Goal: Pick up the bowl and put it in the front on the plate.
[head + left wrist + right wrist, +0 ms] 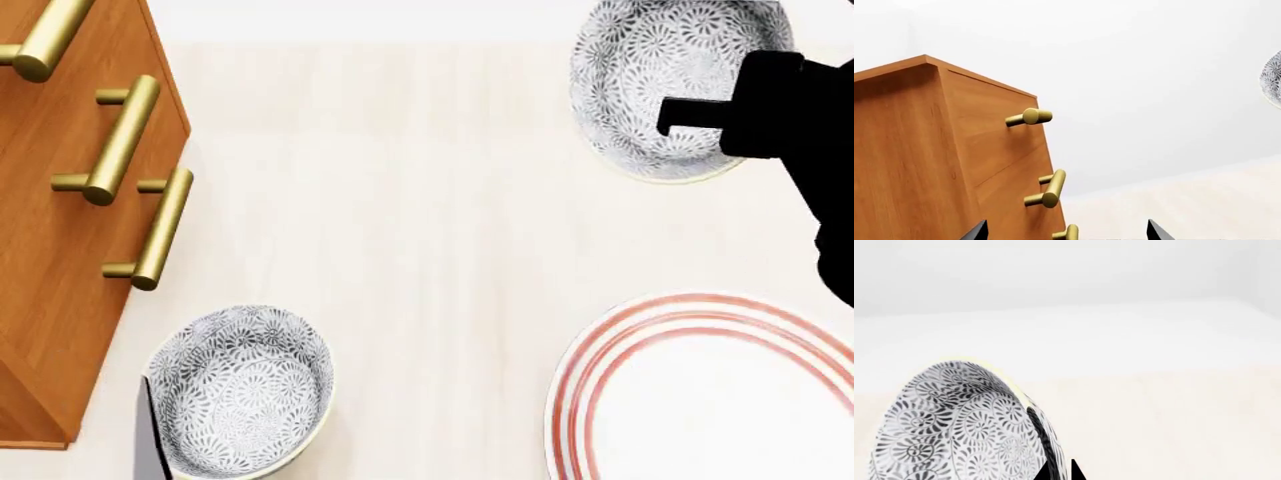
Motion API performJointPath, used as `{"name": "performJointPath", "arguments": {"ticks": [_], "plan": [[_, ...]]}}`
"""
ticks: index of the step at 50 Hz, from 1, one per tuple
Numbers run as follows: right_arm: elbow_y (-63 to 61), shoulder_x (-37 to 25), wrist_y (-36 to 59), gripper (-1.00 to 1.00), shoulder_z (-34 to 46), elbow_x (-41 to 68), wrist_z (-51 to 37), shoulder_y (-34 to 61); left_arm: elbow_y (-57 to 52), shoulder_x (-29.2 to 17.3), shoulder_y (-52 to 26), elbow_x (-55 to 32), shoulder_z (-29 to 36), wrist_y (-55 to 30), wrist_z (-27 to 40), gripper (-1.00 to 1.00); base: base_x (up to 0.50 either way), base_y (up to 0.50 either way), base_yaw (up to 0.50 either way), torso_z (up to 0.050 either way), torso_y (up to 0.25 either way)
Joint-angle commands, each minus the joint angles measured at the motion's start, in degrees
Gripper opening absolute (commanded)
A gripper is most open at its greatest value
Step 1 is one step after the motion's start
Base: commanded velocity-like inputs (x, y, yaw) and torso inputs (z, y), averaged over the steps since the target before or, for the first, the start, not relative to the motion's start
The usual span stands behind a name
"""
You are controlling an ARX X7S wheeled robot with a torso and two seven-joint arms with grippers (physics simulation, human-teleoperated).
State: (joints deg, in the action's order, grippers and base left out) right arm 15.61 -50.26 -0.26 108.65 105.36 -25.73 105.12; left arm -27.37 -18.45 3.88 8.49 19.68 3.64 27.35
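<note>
A floral grey-blue bowl (641,80) is held up in the air at the far right in the head view. My right gripper (681,115) reaches over its right rim. In the right wrist view the two black fingertips of the right gripper (1062,471) pinch the rim of this bowl (954,430), one inside and one outside. The white plate (627,370) with red rings sits near right, in front of that bowl. A second floral bowl (240,390) rests near left. My left gripper (1067,232) is open with nothing between its fingertips; one finger (150,440) shows beside the near-left bowl.
A wooden drawer cabinet (54,250) with brass bar handles (120,140) stands along the left, close to my left gripper; it is the same cabinet (921,150) that fills the left wrist view. A bowl's edge (1273,80) shows there too. The tabletop (427,220) is pale wood.
</note>
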Motion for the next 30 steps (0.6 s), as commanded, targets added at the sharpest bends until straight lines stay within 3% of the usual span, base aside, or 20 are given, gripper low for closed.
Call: {"name": "performJointPath", "arguments": {"ticks": [1,30], "plan": [[-10.0,-8.6,1.5,-1.0,-0.7,-6.9,5.9,4.3,-0.4,0.9,0.1,1.7,-0.4,0.3,-1.2,1.0,0.0,0.0,0.0,0.0,0.0],[-24.1,-26.2,8.8,-1.0,0.0,-11.7,11.5,8.9,-1.7,0.3,-0.3,2.5,1.0,-1.3,-1.7,1.0,0.0,0.0,0.0,0.0,0.0]]}}
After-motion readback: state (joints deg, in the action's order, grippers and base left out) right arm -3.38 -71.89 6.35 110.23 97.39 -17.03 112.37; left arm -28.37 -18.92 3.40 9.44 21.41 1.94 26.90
